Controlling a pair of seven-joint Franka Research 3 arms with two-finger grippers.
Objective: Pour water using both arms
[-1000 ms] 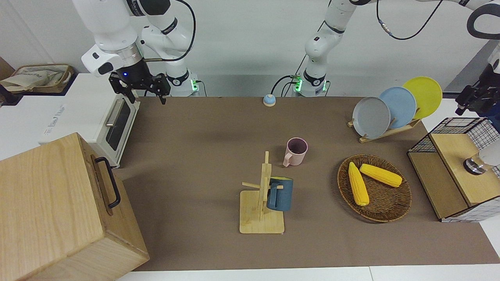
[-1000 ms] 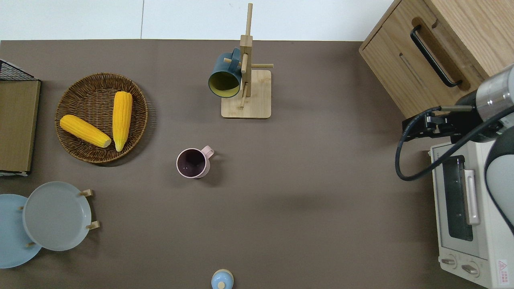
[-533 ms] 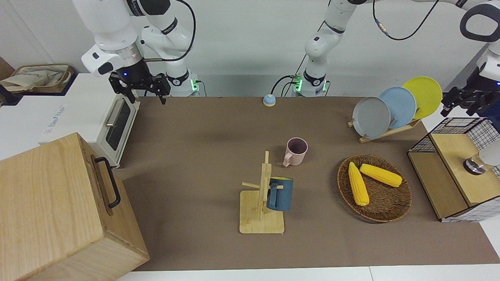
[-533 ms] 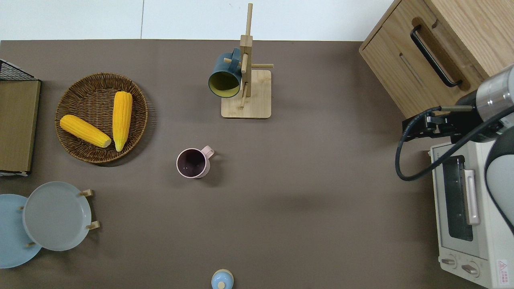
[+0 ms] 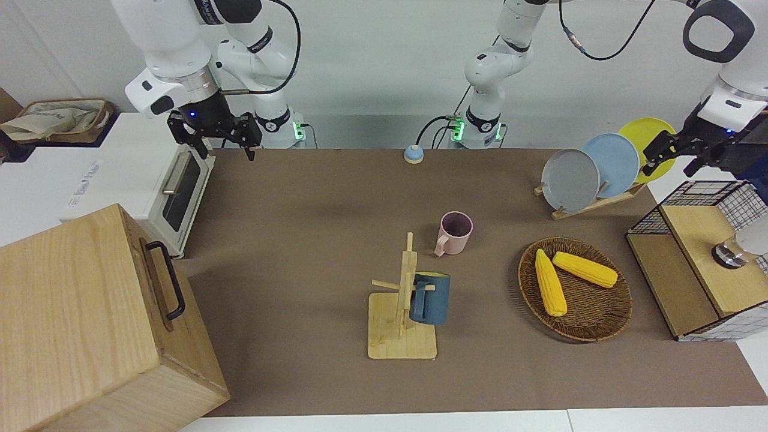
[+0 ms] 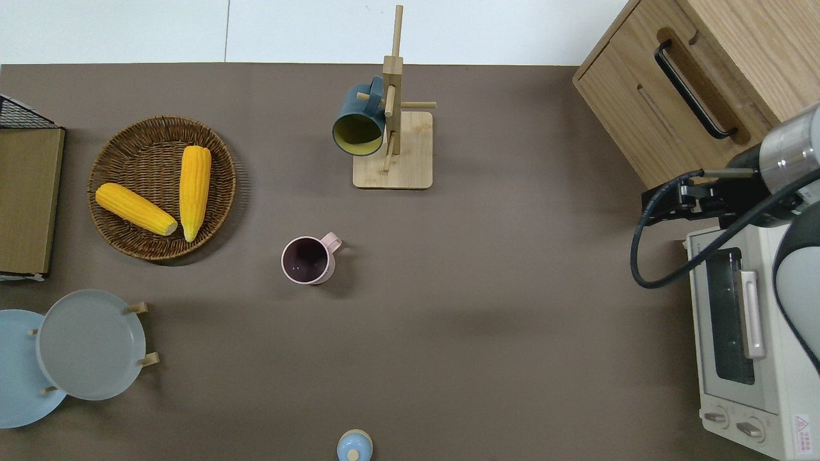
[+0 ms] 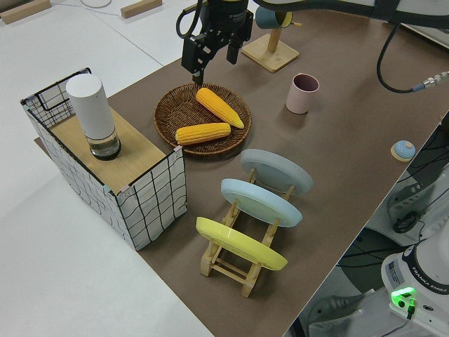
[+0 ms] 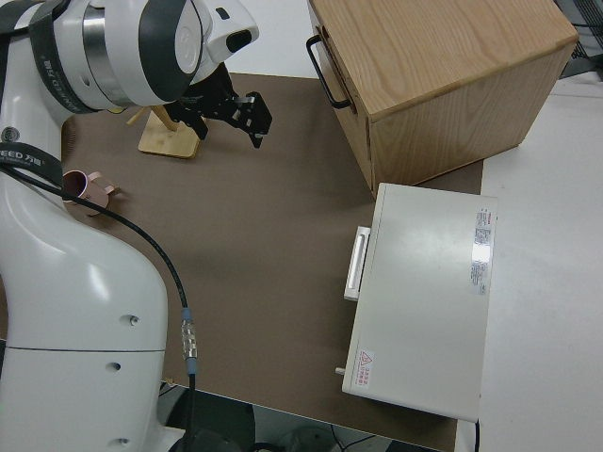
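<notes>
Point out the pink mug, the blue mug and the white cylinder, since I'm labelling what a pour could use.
Pink mug (image 6: 309,260), overhead view, on its dark inside.
Blue mug (image 5: 430,299), front view, on its side wall.
White cylinder (image 7: 90,107), left side view, on its white body.

The right gripper (image 5: 219,140) hangs in the air with fingers spread apart, and the left gripper (image 5: 675,157) is likewise raised with fingers apart.

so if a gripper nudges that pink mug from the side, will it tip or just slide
Probably slide: the pink mug stands upright on a broad base on the flat brown mat. A push high on the rim might tip it. Its handle could make it spin if caught.
</notes>
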